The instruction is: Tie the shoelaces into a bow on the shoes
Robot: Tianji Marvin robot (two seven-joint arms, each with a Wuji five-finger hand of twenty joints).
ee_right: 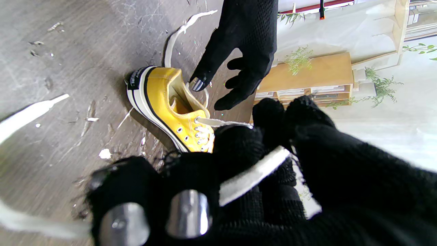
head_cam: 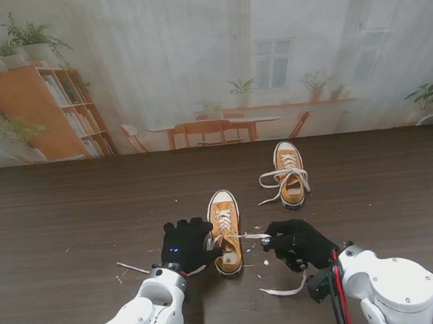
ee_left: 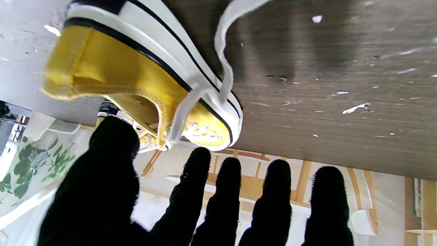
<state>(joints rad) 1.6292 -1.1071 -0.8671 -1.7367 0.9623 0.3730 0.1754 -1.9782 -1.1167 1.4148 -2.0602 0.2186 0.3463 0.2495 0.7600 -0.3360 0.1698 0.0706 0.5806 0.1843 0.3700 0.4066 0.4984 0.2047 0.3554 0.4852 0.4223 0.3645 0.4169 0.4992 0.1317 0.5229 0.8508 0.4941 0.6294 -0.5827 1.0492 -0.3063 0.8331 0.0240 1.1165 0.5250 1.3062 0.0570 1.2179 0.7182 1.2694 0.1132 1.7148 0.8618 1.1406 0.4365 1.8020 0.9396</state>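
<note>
From the stand, the near shoe (head_cam: 226, 241) sits between both hands, with the right hand (head_cam: 298, 243) clamped on a lace (head_cam: 252, 235) drawn taut from the eyelets; a hard tug could drag the shoe sideways. The left wrist view shows the left hand (ee_left: 191, 205) with fingers spread, holding nothing beside the heel, so nothing braces the shoe. In the right wrist view the lace (ee_right: 254, 176) crosses the curled fingers (ee_right: 235, 150) loosely and may slip free.
</note>
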